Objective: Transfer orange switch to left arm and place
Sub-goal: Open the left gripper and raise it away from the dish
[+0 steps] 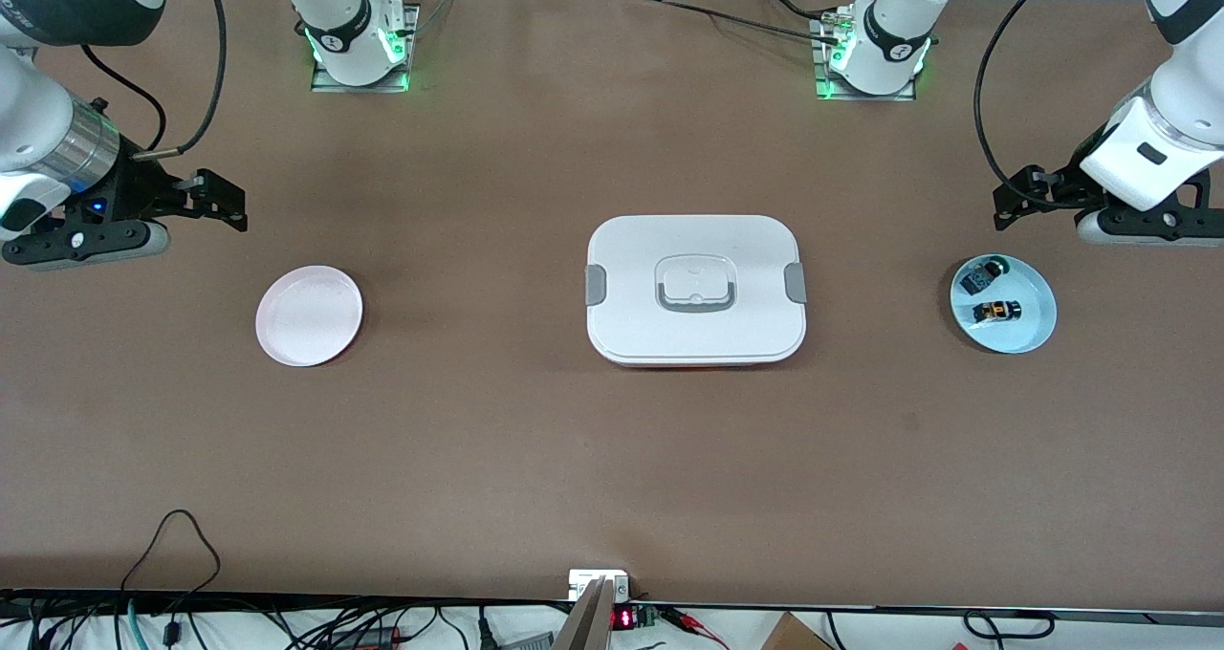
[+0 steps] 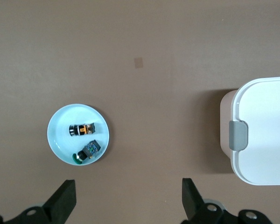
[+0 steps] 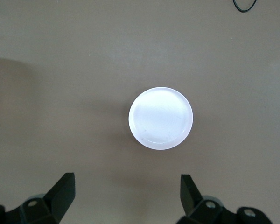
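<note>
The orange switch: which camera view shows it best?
The left wrist view: the orange switch lies unobstructed on the blue plate. The front view shows it smaller. The right wrist view does not show it.

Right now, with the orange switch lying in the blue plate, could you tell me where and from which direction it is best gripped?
Likely from straight above, with the open left pincer. The orange switch lies on its side in the blue plate, long axis roughly along the table's length, so close across its narrow orange body. The blue-and-black component lies apart, farther from the front camera, leaving room for the fingers. The open right pincer waits above the white plate.
</note>
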`<control>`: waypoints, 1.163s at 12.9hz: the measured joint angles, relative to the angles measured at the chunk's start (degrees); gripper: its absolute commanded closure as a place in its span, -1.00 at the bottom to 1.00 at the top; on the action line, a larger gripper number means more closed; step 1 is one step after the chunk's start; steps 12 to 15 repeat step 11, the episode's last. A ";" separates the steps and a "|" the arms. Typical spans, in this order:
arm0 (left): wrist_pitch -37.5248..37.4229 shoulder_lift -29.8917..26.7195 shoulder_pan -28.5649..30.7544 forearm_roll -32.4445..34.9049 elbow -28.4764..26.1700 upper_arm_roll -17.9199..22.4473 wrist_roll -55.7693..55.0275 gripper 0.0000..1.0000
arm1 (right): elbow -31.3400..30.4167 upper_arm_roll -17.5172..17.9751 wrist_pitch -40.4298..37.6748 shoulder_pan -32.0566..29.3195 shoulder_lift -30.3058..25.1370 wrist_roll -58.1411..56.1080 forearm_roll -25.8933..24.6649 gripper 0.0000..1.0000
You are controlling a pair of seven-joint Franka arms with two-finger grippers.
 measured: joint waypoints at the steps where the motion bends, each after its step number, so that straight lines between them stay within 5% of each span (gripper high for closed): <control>1: -0.19 0.00 -0.01 0.00 0.00 -0.01 -0.32 -1.00 | 0.00 0.00 0.01 0.00 0.00 0.00 -0.03 -1.00; 15: -1.39 0.30 -0.63 0.00 0.27 -0.06 -0.36 -1.00 | 0.00 0.00 0.05 0.00 0.03 0.00 -0.09 -1.00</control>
